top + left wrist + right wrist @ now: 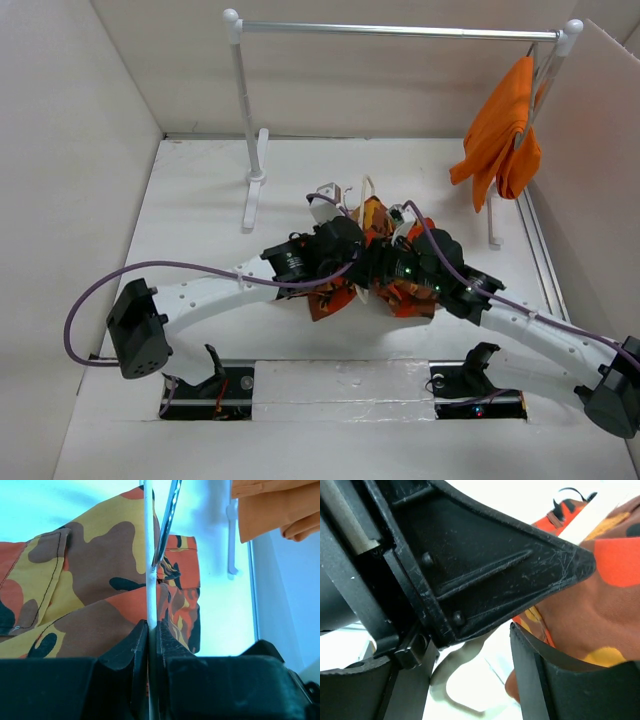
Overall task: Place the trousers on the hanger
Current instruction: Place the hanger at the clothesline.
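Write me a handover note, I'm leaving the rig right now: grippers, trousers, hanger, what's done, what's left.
Left gripper: shut on a thin bar of the hanger.
Right gripper: the curved part of the hanger lies between its fingers; it does not grip it yet.
Trousers: held up off the table at the grippers, with the hanger.
Done: hanger gripped, both arms at the trousers.
Left: whether the trousers are draped over the hanger bar or still need threading and draping cannot be told; the right gripper still needs to take hold of the hanger.
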Available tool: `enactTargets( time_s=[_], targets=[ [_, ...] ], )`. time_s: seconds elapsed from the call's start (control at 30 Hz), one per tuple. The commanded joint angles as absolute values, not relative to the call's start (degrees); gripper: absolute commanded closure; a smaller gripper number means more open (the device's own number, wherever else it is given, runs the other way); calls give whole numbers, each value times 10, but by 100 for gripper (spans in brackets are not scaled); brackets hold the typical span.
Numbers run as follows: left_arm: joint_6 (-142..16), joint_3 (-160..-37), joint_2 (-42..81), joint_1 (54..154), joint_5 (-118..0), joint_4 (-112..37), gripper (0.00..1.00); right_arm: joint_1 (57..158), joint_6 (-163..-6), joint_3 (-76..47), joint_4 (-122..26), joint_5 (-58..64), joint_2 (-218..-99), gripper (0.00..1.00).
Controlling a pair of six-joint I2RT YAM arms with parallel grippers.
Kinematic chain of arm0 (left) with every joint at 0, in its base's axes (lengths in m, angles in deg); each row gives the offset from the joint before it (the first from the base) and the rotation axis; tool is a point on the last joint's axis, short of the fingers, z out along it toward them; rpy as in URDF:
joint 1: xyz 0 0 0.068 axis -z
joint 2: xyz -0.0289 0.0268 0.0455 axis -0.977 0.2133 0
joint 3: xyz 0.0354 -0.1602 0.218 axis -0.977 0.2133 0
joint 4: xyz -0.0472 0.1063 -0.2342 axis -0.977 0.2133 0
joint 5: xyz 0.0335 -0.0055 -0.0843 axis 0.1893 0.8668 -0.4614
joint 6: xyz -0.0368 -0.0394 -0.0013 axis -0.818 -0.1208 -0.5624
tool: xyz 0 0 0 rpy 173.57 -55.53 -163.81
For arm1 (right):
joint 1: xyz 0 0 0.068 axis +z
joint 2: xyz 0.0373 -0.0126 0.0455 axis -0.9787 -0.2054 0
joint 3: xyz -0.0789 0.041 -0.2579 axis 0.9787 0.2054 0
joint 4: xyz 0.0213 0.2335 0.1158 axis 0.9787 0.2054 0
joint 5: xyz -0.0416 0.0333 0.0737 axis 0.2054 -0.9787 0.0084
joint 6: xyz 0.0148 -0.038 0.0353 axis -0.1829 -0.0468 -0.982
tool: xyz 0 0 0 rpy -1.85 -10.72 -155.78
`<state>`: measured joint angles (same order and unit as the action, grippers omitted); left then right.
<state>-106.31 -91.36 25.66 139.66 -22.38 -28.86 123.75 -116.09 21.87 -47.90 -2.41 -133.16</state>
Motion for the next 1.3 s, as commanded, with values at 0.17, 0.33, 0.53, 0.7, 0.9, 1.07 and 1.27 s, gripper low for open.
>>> enactTargets(
  time_s=[0.17, 0.33, 0.53, 0.7, 0.9, 1.07, 1.27],
  targets=[
    [-1055, -939, 174, 1396, -236, -336, 100, 1243, -1184, 212, -594, 15, -1338, 51],
    [-1047, -942, 155, 1396, -242, -330, 100, 1248, -1192, 197, -599, 10, -1357, 75],
    [-1014, -948, 138, 1396, -250, -329, 100, 1268, -1242, 214, -664, 3, -1360, 100],
    [-982, -1024, 139, 1360, -333, -306, 100, 1274, -1279, 203, -722, 20, -1338, 100],
    [-924, -1150, 153, 1355, -330, -264, 71, 1274, -1286, 145, -740, 35, -1329, 100],
    [-900, -1204, 161, 1355, -333, -257, 59, 1274, -1281, 114, -752, 45, -1333, 100],
    [-880, -1239, 161, 1350, -333, -252, 59, 1233, -1267, 76, -756, 19, -1350, 100]
  ],
)
